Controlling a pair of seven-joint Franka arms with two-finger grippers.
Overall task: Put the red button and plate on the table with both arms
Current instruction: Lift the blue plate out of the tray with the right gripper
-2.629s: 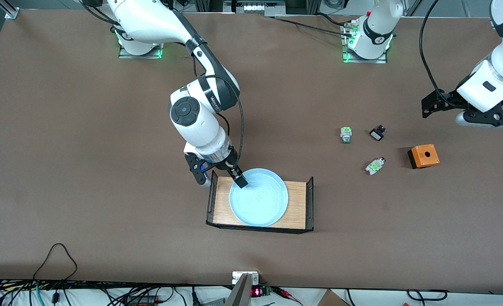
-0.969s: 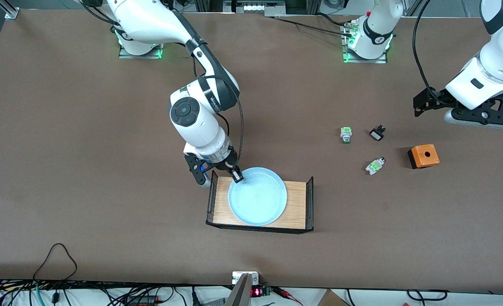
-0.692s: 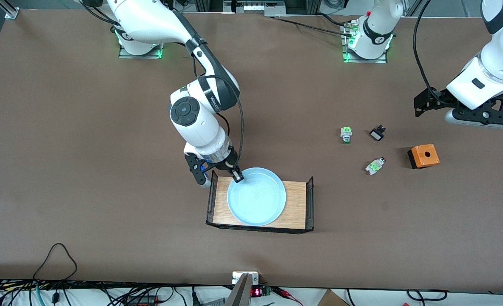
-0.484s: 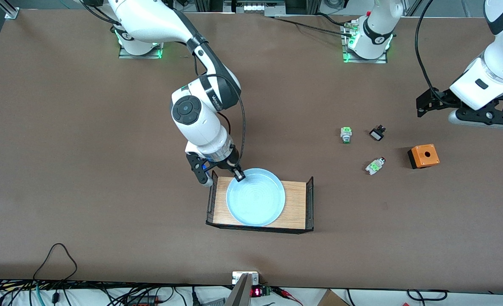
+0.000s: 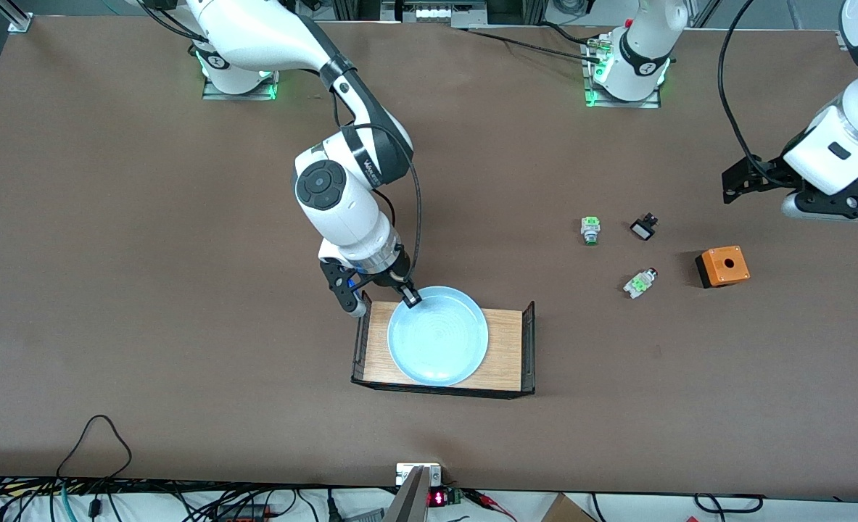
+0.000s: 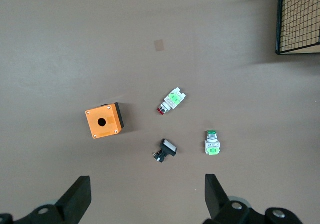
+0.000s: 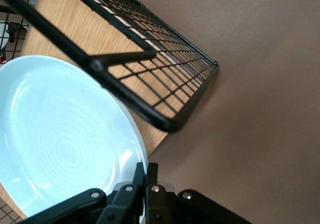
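The pale-blue plate (image 5: pixel 437 335) lies in the small wooden tray (image 5: pixel 505 348). My right gripper (image 5: pixel 408 296) is shut on the plate's rim at the edge farthest from the front camera. The right wrist view shows its fingers (image 7: pixel 145 168) pinching the rim of the plate (image 7: pixel 60 134) beside the tray's mesh end (image 7: pixel 150 88). The red button (image 5: pixel 640 283) lies on its side on the table (image 5: pixel 182 217), nearer the left arm's end. My left gripper (image 5: pixel 806 192) hangs open and empty high above the table, off past the switches. The left wrist view shows it (image 6: pixel 147 199) wide open, with the red button (image 6: pixel 172 99) below.
A green-capped switch (image 5: pixel 590 230) and a black-and-white switch (image 5: pixel 643 228) lie farther from the front camera than the red button. An orange box (image 5: pixel 722 266) stands beside them toward the left arm's end. Cables run along the table's near edge.
My right gripper has gone from open over the plate to shut on its rim, and the plate has shifted slightly in the tray. The left arm has drifted sideways and back.
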